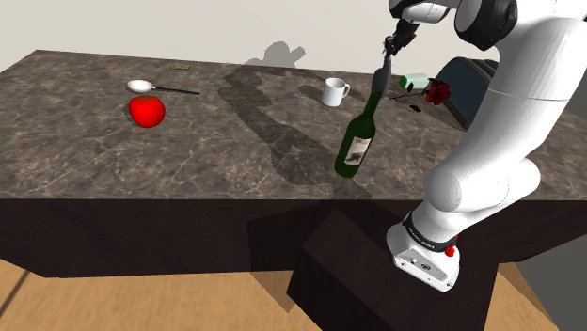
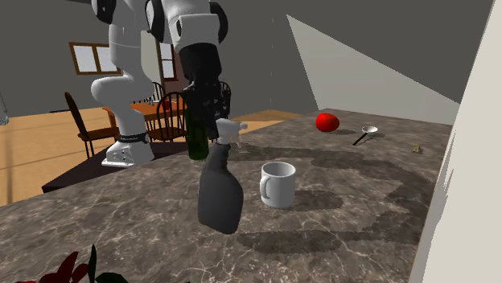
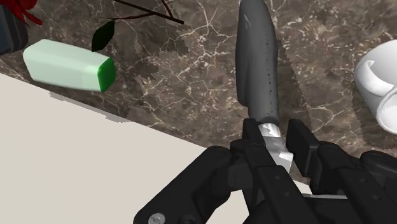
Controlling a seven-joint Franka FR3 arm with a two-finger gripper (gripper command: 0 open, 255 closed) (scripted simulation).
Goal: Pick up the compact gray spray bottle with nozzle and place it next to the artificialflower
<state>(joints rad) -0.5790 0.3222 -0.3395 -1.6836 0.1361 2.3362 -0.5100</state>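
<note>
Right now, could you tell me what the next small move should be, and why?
Probably carry the spray bottle sideways toward the flower, away from the mug: the gripper clasps its nozzle, it hangs above the counter, and the flower lies apart.

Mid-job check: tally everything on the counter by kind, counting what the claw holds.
Bottles: 2 (spray bottle in the claw, wine bottle)
Mug: 1
Apple: 1
Spoon: 1
Flower: 1
Green-and-white block: 1
Dark appliance: 1
Small brown item: 1
Total: 9
</note>
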